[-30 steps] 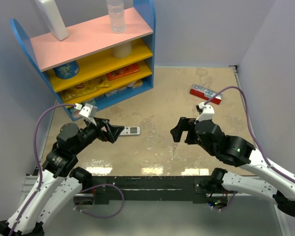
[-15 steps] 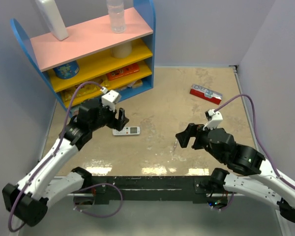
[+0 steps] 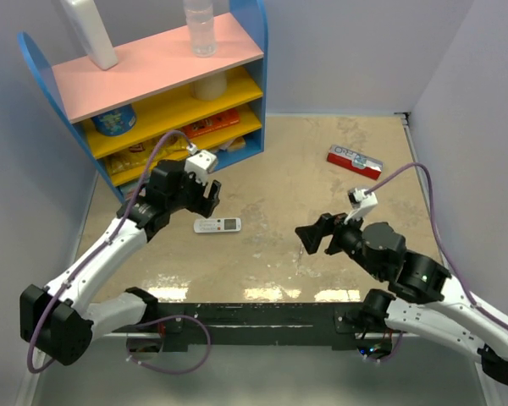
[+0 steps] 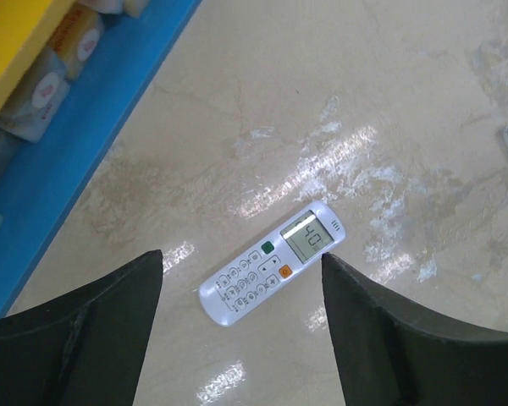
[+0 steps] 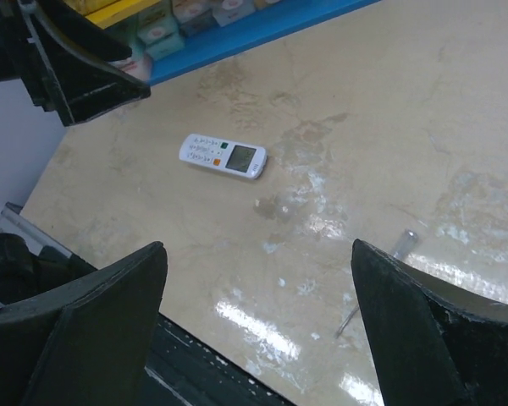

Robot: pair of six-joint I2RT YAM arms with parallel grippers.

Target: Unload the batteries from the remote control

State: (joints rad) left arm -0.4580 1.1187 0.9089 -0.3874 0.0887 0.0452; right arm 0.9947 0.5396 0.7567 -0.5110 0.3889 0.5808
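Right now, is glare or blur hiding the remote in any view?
Top external: the remote control is small but sharp; glare streaks lie on the table near the arm bases, away from it. Left wrist: bright patches sit beside the remote, and its display and buttons are legible. Right wrist: the remote is clear, with reflections only in the foreground.

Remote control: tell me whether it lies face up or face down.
Face up. The remote control lies flat on the table, its display and buttons showing; the back is hidden.
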